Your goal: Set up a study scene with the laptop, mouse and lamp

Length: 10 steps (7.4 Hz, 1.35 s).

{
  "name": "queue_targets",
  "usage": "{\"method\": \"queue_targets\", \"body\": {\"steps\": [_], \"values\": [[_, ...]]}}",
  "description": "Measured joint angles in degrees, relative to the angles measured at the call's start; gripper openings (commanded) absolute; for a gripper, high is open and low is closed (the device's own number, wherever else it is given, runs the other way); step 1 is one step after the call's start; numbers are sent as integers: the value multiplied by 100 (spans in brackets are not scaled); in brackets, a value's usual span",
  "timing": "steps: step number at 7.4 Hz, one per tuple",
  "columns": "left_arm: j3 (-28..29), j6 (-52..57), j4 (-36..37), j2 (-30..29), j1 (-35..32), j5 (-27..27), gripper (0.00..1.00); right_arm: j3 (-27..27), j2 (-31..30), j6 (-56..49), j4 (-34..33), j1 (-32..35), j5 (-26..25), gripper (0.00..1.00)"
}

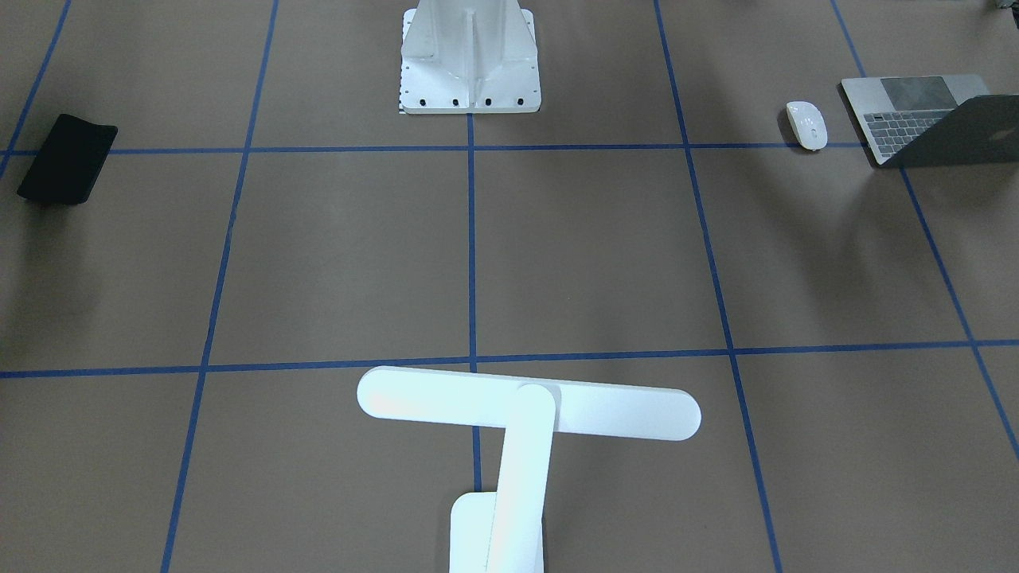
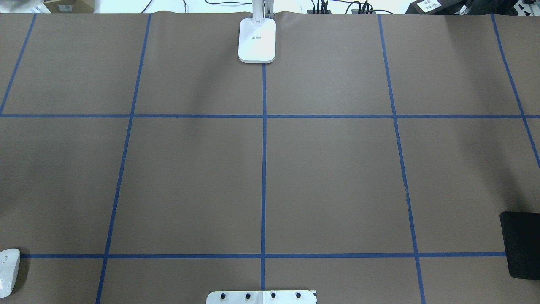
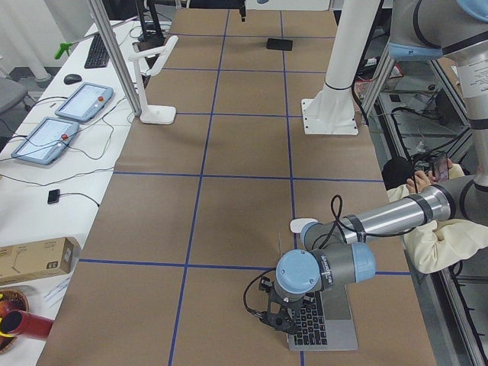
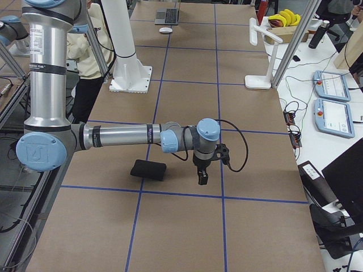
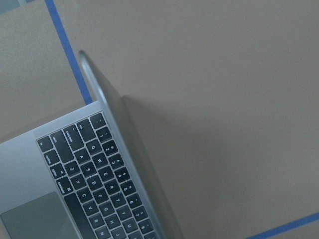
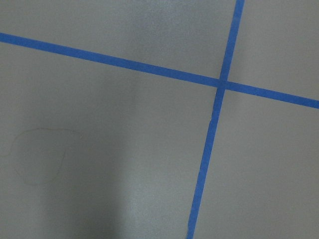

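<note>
Front view: you see the laptop (image 1: 931, 119) open, the mouse (image 1: 806, 125) just beside it, the lamp (image 1: 525, 414) well apart. Left side: the left gripper (image 3: 278, 322) hangs over the laptop, not touching. Right side: the right gripper (image 4: 202, 179) hovers near a pad (image 4: 148, 169). Neither one grasps anything.

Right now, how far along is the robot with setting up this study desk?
Early, it seems. Done: the laptop stands open with the mouse beside it, but far along the table from the lamp. In hand: the left gripper hovers over the laptop's keyboard; it holds nothing. The right gripper hangs over bare table. Left: bringing all three together.
</note>
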Motion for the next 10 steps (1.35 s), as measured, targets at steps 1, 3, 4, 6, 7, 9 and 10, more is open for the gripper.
{"method": "queue_targets", "body": {"steps": [1, 3, 4, 6, 7, 9, 10], "values": [[3, -104, -28, -18, 0, -75, 0, 24, -15, -1, 0, 0, 0, 100], [6, -162, -30, -63, 0, -137, 0, 57, -44, 2, 0, 0, 0, 100], [18, -162, -10, -104, 0, -240, 0, 59, -49, 1, 0, 0, 0, 100], [-36, -135, 262, -294, 13, -571, 0, 63, -54, -1, 0, 0, 0, 100], [-182, -82, 627, -439, 30, -634, 0, 63, -61, -1, 0, 0, 0, 100], [-586, 272, 1740, -790, 57, -664, 0, 63, -71, -1, 0, 0, 0, 100], [-706, 486, 2311, -1051, 57, -663, 0, 63, -73, -1, -2, 0, 2, 100]]}}
